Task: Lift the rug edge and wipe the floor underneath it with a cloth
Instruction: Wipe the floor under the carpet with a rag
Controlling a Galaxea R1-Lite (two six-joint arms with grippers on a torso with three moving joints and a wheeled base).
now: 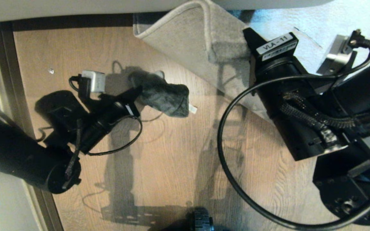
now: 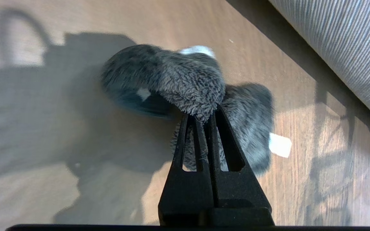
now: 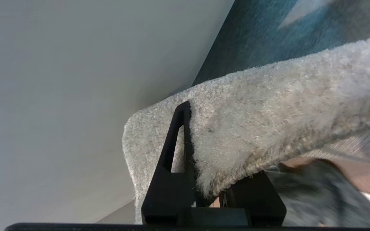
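the soft, limp cloth (image 2: 185, 80), pinched at one bunched fold by the left gripper (image 2: 202, 117), drags on the bare floor (image 1: 172, 160) left of the rug edge (image 1: 204, 29), whose floppy corner the right gripper (image 3: 204, 173) clamps and holds raised.

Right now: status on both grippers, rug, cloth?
Left gripper shut on the cloth, cloth on the floor. Right gripper shut on the rug edge, holding it lifted. Nothing blocking the exposed floor.
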